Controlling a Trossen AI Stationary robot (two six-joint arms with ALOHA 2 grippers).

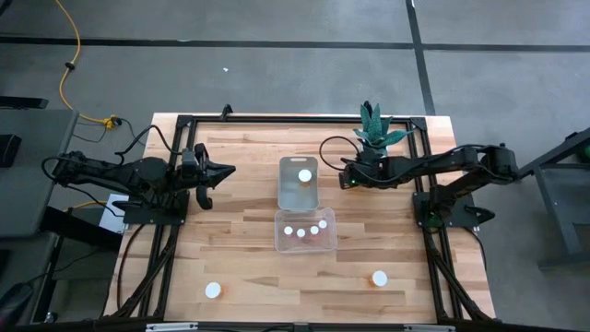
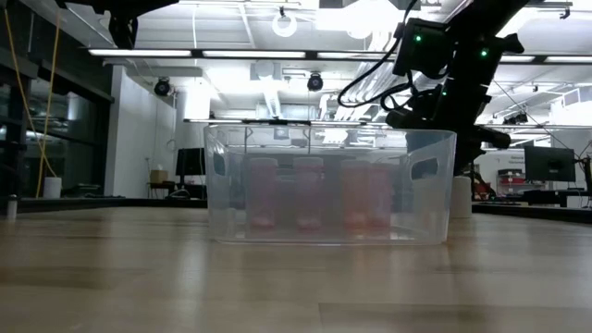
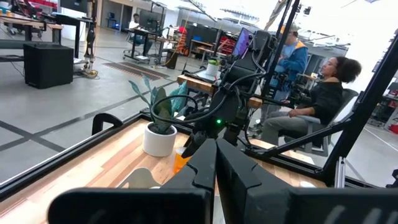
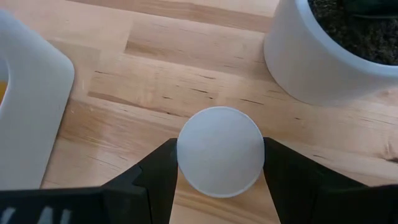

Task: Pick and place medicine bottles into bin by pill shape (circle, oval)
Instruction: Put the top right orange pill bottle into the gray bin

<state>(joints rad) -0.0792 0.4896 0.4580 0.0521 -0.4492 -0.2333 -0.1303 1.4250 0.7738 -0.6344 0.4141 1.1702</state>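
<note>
My right gripper point(image 1: 343, 175) is at the far right of the table, beside the plant pot point(image 4: 336, 50), shut on a medicine bottle whose round white cap point(image 4: 221, 150) fills its wrist view; the bottle's orange body point(image 3: 180, 163) shows in the left wrist view. My left gripper point(image 1: 221, 171) is shut and empty at the table's left, pointing right. The far grey bin point(image 1: 298, 183) holds one bottle point(image 1: 304, 175). The near clear bin point(image 1: 305, 231) holds several bottles point(image 1: 301, 233). Two bottles stand on the table near the front edge, one at the left point(image 1: 214, 290) and one at the right point(image 1: 379, 278). My right gripper pinches the bottle's white cap point(image 4: 186, 155) between its two fingers point(image 4: 158, 171), one on each side of the rim. The fingers come from above, pointing down. The bottle is upright; whether it stands on the table or is lifted, I cannot tell.
The white pot with the green plant point(image 1: 373, 138) stands close to my right gripper at the far edge. A black frame point(image 1: 184, 120) runs round the table. People sit beyond the table point(image 3: 323, 106). Bare wood lies between the bins and the two front bottles.
</note>
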